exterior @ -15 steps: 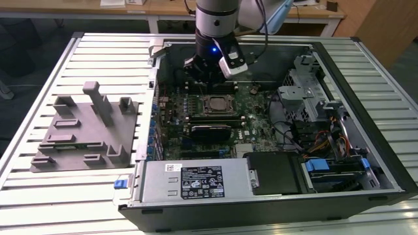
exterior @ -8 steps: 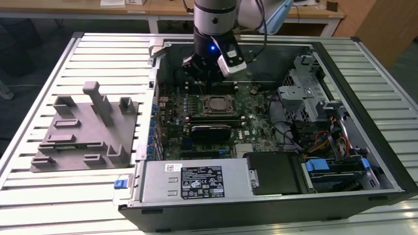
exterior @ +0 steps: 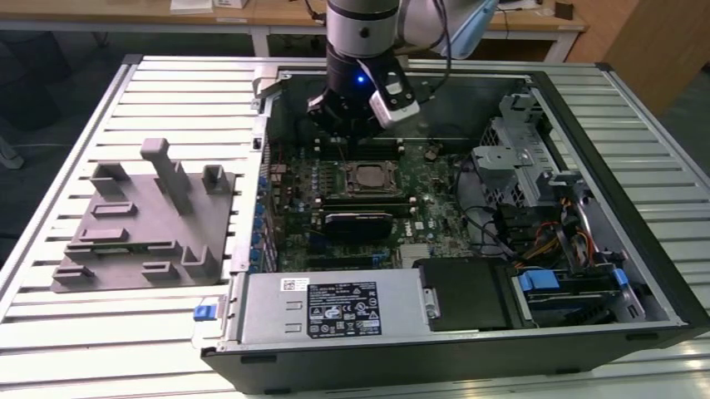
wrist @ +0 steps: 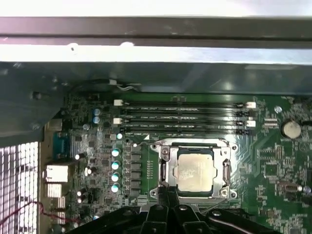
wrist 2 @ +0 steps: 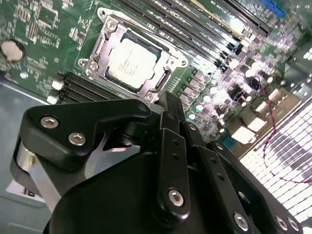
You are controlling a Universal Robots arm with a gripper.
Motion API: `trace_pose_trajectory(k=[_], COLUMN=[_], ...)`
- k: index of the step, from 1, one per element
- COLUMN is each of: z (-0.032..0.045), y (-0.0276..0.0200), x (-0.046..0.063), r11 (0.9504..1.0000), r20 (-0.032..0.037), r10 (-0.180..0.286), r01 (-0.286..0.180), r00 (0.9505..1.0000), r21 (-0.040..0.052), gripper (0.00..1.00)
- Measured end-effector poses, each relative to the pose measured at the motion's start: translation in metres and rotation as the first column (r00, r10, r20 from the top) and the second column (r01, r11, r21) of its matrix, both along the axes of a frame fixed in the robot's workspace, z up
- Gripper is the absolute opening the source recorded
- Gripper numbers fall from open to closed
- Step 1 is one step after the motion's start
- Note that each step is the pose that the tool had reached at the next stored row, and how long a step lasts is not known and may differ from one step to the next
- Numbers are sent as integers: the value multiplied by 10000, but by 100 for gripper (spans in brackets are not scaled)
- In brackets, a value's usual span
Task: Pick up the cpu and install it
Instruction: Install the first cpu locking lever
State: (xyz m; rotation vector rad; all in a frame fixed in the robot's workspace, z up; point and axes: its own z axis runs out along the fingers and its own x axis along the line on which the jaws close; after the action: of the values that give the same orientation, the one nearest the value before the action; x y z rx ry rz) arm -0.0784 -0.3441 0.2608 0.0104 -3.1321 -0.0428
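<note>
The cpu [exterior: 367,176] lies flat inside the dark socket [exterior: 342,178] on the green motherboard, silver top up; it shows in both wrist views [wrist 2: 132,62] [wrist: 196,170]. The socket's metal frame [wrist: 227,170] surrounds it. My gripper [exterior: 352,148] hangs inside the open computer case just behind the socket, a little above the board. Its black fingers [wrist: 169,196] come together at the socket's edge, shut with nothing between them. In the second wrist view the fingertips [wrist 2: 168,102] end right beside the socket's corner.
A grey moulded tray [exterior: 150,220] lies on the slatted table at the exterior view's left. Memory slots [wrist: 183,114] run behind the socket. The case holds a power supply [exterior: 332,307], drive cage [exterior: 521,158] and cables [exterior: 521,241].
</note>
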Motion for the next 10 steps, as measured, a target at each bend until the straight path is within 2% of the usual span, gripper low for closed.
trace_pose_trajectory(k=[4,10], z=[-3,-3], y=[0,0], x=[-10,-74], r11=[9976,9964], r20=[3,1], r10=[688,850], r01=[-688,-850], r00=[9976,9964], r21=[3,2], gripper=[11,11])
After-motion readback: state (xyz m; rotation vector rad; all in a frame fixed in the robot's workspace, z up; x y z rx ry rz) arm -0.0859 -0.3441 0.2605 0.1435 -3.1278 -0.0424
